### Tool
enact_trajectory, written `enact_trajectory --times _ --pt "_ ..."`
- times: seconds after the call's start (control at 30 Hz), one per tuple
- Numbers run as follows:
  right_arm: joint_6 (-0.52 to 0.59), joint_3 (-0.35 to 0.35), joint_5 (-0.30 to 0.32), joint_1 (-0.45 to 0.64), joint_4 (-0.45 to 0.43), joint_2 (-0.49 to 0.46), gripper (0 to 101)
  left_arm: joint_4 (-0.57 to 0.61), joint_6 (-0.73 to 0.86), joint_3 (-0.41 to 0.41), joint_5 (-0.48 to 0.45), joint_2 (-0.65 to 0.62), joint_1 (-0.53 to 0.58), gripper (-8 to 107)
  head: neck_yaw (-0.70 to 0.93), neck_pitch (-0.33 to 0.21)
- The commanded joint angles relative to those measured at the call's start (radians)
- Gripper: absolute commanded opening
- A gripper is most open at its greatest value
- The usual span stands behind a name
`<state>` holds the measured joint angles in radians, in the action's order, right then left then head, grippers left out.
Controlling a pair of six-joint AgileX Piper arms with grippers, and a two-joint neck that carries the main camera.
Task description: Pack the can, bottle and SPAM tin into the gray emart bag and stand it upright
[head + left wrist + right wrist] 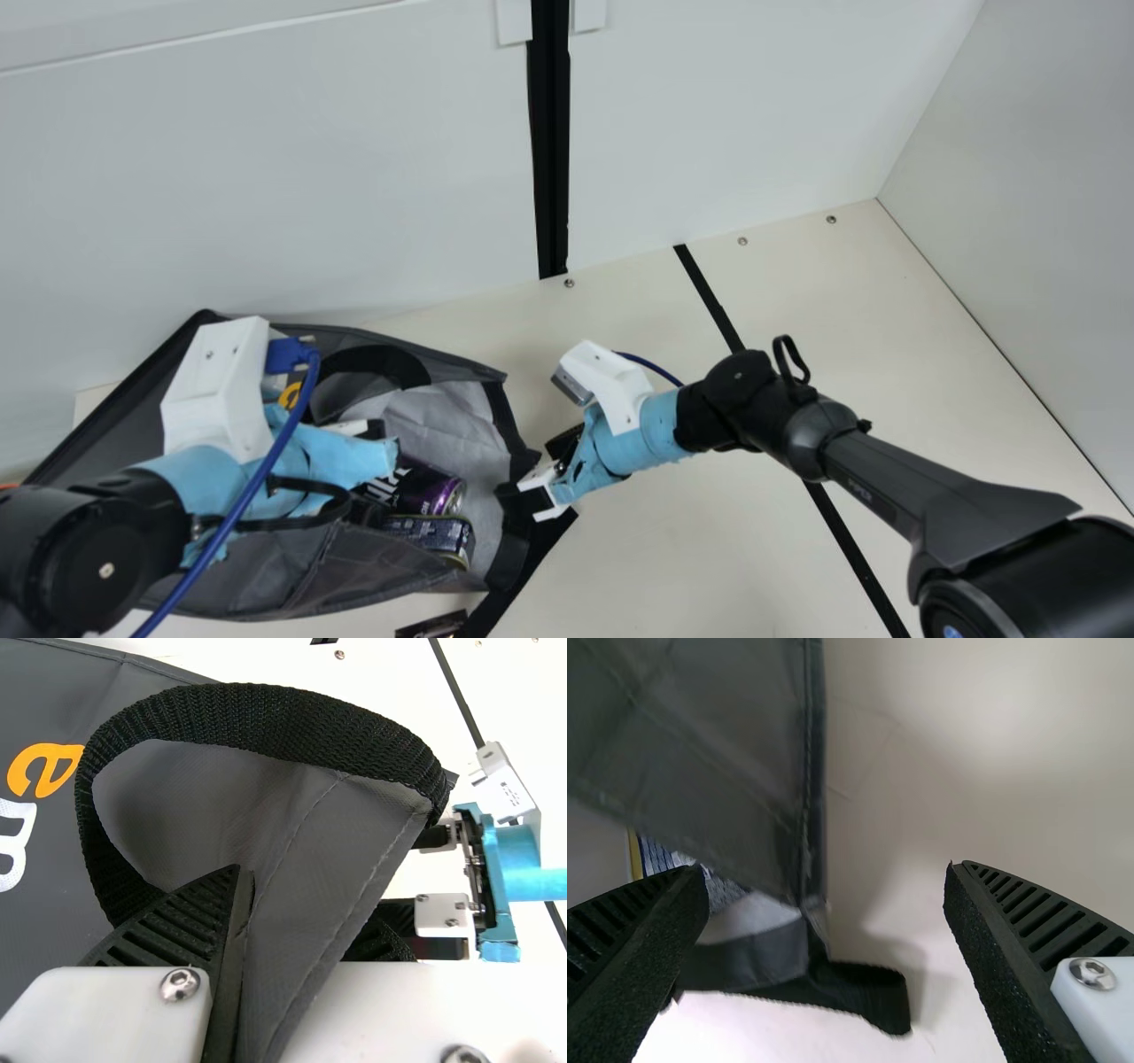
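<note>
Gray edge of the bag [332, 846] folded between the ribbed fingers of the left claw [306, 904], apparently closed on the cloth. Likely purpose of the hold: to raise the upper side and keep the mouth from sagging over the contents. Handle [275, 718] arching over the same fold, one end passing behind a finger; some risk of a snag on release.

At the mouth's corner, right claw [826, 904] with fingers spread wide and nothing gripped; loose gray cloth and dark trim lying across the gap. Probably set there to take the rim for the turn upright.

Farther out, can [443, 494] and tin [434, 536] lying side by side inside the mouth, ends toward the right claw; well placed, by judgement, to slide toward the base on tipping. Bag lying on its side on the counter [744, 549], not yet stood up.

Hidden: much of the bag's inside, under the left arm [106, 532]; part of the left claw's second finger, behind the fold. Bottle impossible to place, perhaps deeper within. Tin's print too small to confirm as SPAM. Cut off at the main view's bottom edge: dark printed thing [432, 626], of uncertain identity.
</note>
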<state>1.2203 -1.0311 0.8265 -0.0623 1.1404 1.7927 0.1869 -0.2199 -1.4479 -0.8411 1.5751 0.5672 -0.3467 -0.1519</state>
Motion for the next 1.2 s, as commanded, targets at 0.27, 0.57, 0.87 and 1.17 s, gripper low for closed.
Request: enact_trajectory --times 0.27,0.57,0.87,1.17 --pt "0.01 -0.064 0.005 -0.05 0.041 0.075 95 0.0 0.0 0.0 0.0 0.0 0.0 -8 -0.002 -0.023" --pt "0.012 -0.109 0.013 -0.079 0.06 0.127 88 0.0 0.0 0.0 0.0 0.0 0.0 -8 -0.002 -0.023" --pt "0.021 -0.12 0.028 -0.084 0.083 0.151 28 0.0 0.0 0.0 0.0 0.0 0.0 -8 -0.002 -0.023" --pt "0.028 -0.093 0.071 -0.053 0.137 0.144 0 0.0 0.0 0.0 0.0 0.0 0.0 -8 -0.002 -0.023"
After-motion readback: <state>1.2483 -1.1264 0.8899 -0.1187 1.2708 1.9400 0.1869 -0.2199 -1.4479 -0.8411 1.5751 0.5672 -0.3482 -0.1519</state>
